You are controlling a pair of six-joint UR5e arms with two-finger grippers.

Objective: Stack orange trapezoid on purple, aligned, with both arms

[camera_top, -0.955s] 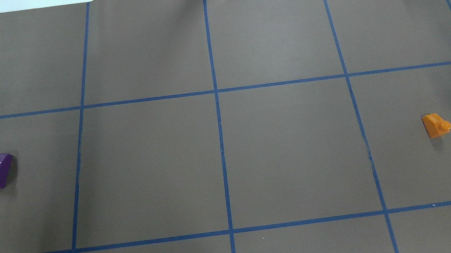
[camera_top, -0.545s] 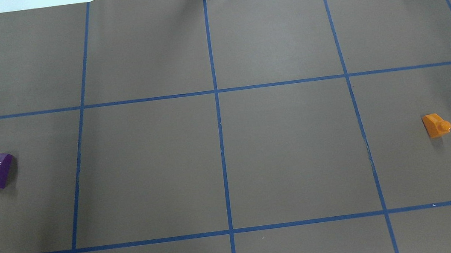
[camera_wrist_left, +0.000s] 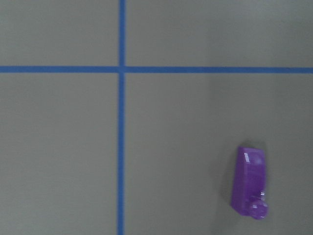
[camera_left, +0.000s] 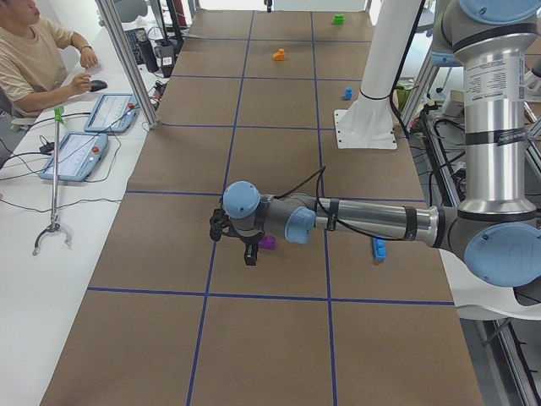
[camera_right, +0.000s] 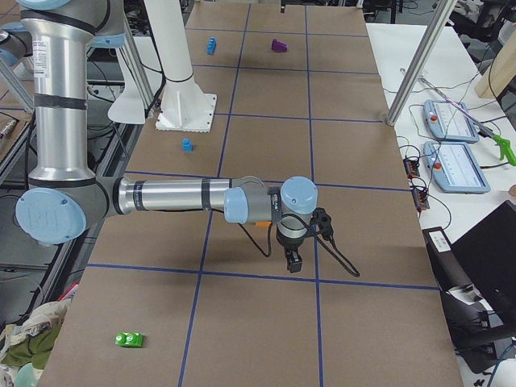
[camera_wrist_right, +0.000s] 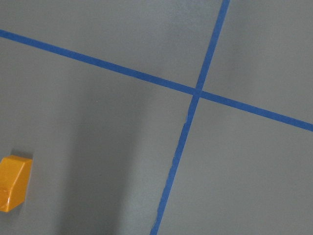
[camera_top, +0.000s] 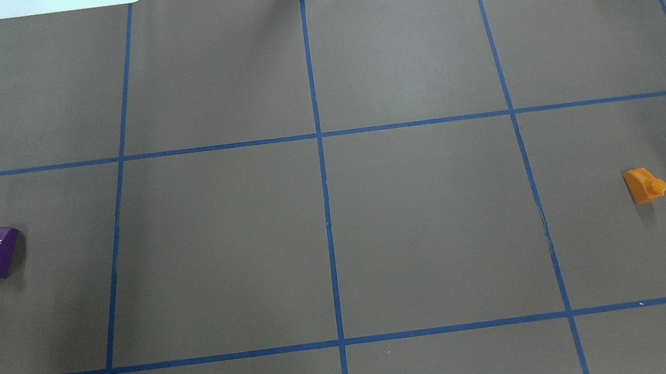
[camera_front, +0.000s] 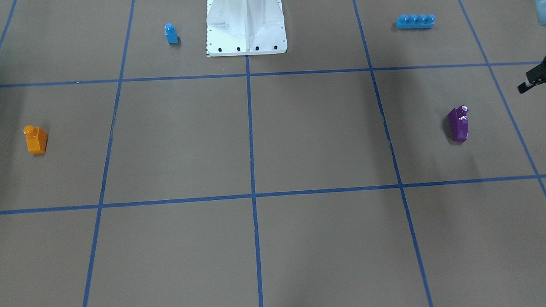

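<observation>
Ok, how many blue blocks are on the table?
2. A small single-stud blue block sits beside the base on the robot's right; a long four-stud blue brick lies further off on its left. None seems hidden.

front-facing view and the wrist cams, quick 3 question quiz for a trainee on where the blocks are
1. True or false: the orange trapezoid is stacked on the purple block.
2. In the front-facing view, which blue piece lies nearer the purple block? A) the long blue brick B) the small blue block
3. Fill in: the purple block shows in the ___ wrist camera.

Key: 1 false, they lie far apart on opposite sides of the table. 2 A. 3 left.
</observation>
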